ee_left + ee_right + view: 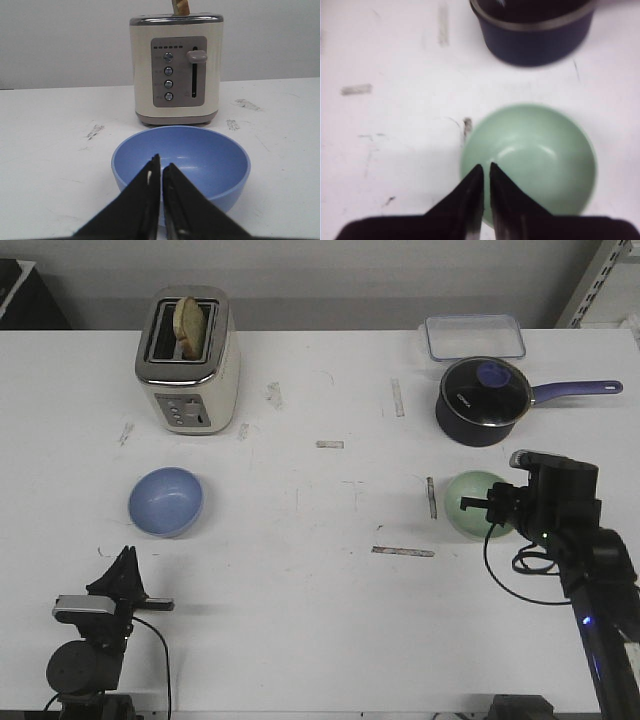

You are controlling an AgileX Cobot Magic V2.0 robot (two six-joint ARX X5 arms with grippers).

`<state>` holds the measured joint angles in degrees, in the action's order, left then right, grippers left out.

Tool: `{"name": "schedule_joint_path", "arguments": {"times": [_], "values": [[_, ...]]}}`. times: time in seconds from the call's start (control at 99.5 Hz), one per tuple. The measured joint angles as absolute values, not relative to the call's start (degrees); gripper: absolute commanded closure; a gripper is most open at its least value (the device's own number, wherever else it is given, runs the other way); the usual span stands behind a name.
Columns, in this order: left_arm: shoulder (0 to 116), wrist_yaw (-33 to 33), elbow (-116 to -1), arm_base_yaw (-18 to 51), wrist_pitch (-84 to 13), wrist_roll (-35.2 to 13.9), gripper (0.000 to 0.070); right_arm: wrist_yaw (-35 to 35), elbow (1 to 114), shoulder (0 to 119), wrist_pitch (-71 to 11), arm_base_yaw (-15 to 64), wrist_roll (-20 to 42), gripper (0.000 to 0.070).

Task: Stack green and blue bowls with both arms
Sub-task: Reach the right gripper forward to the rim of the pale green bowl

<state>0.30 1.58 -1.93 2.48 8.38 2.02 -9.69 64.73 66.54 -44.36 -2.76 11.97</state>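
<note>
Sitting well apart on the white surface (300,570), the two bowls each lie on the side of the arm nearest them, which looks like why both arms are needed: the blue bowl (166,501) is on the left below the toaster (188,360), the green bowl (478,504) on the right below the saucepan (484,400). The left claw (161,172) points at the blue bowl's near wall, fingers pressed almost together, holding nothing. The right claw (485,172) hangs over the green bowl's near rim, likewise nearly closed and empty.
</note>
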Motion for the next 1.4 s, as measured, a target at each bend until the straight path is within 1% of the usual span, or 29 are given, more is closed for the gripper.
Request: {"name": "schedule_joint_path", "arguments": {"times": [0.141, 0.191, 0.221, 0.291, 0.331, 0.482, 0.563, 0.593, 0.753, 0.874, 1.246, 1.286, 1.326, 1.396], "values": [[0.3, 1.6, -1.9, 2.5, 8.4, 2.0, 0.0699, -13.5, 67.0, 72.3, -46.1, -7.6, 12.8, 0.0685], [0.3, 1.6, -1.9, 2.5, 8.4, 2.0, 0.0699, -15.5, 67.0, 73.7, -46.1, -9.6, 13.0, 0.0665], [0.3, 1.6, -1.9, 2.5, 8.4, 2.0, 0.0699, -16.7, 67.0, 74.4, -46.2, -10.8, 13.0, 0.0629], [0.3, 1.6, -1.9, 2.5, 8.4, 2.0, 0.0699, -18.8, 67.0, 75.7, -46.5, -13.3, 13.0, 0.0515], [0.3, 1.6, -1.9, 2.5, 8.4, 2.0, 0.0699, -19.6, 67.0, 76.3, -46.9, -14.6, 13.0, 0.0467], [0.3, 1.6, -1.9, 2.5, 8.4, 2.0, 0.0699, -19.6, 67.0, 77.5, -47.8, -18.9, 11.9, 0.0372], [0.3, 1.6, -1.9, 2.5, 8.4, 2.0, 0.0699, -19.8, 67.1, 77.4, -47.8, -20.7, 11.0, 0.0288], [0.3, 1.6, -1.9, 2.5, 8.4, 2.0, 0.0699, -19.9, 67.2, 77.4, -47.9, -21.3, 10.6, 0.0266], [0.3, 1.6, -1.9, 2.5, 8.4, 2.0, 0.0699, -19.9, 67.2, 77.8, -49.1, -22.7, 9.1, 0.0265], [0.3, 1.6, -1.9, 2.5, 8.4, 2.0, 0.0699, -20.0, 67.4, 80.3, -49.0, -22.6, 8.4, 0.0266], [0.3, 1.6, -1.9, 2.5, 8.4, 2.0, 0.0699, -20.9, 67.4, 89.6, -46.5, -19.1, 7.9, 0.0272], [0.3, 1.6, -1.9, 2.5, 8.4, 2.0, 0.0699, -20.9, 67.4, 90.5, -46.0, -18.7, 7.9, 0.0291], [0.3, 1.6, -1.9, 2.5, 8.4, 2.0, 0.0699, -20.9, 67.4, 91.3, -45.6, -18.4, 7.9, 0.0326], [0.3, 1.6, -1.9, 2.5, 8.4, 2.0, 0.0699, -20.9, 67.4, 92.5, -45.4, -17.9, 7.9, 0.0423]]}}
